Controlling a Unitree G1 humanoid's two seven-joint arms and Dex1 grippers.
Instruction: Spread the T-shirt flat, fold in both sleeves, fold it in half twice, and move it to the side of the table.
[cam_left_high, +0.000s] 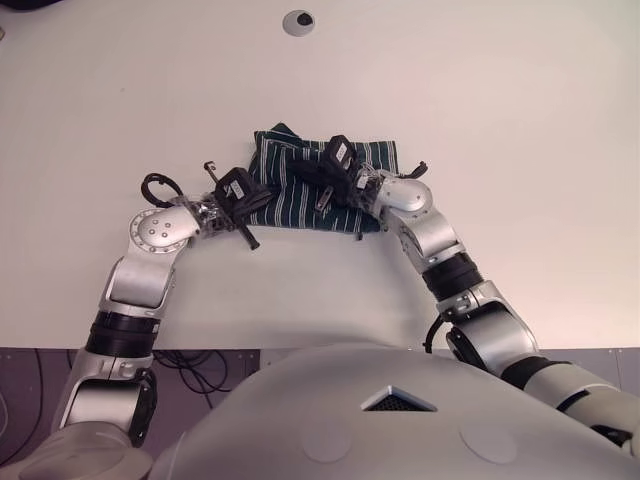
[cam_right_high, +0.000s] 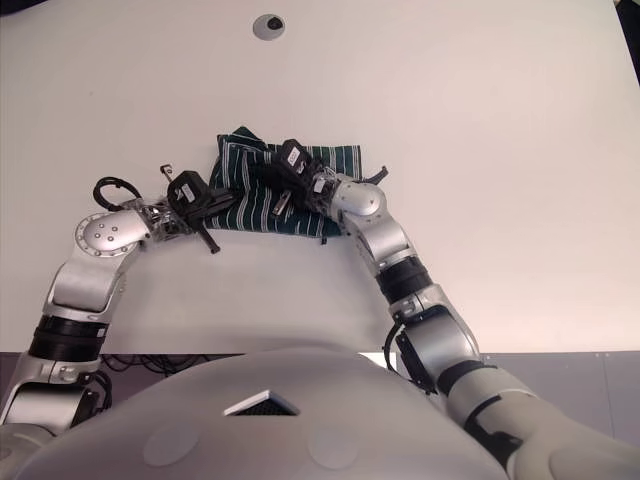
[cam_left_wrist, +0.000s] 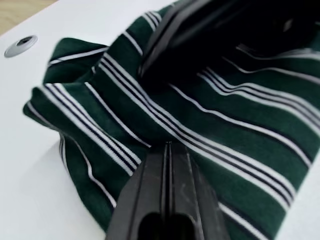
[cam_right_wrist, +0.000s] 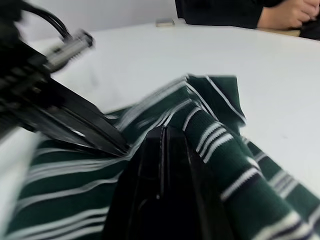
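T-shirt (cam_left_high: 378, 156) folded; closed L fingers (cam_left_wrist: 154, 200) & R fingers (cam_right_wrist: 148, 190) touch its top.

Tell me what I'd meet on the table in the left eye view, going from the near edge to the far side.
Bare white tabletop → folded dark green T-shirt with white stripes → small round grey cap set into the tabletop.
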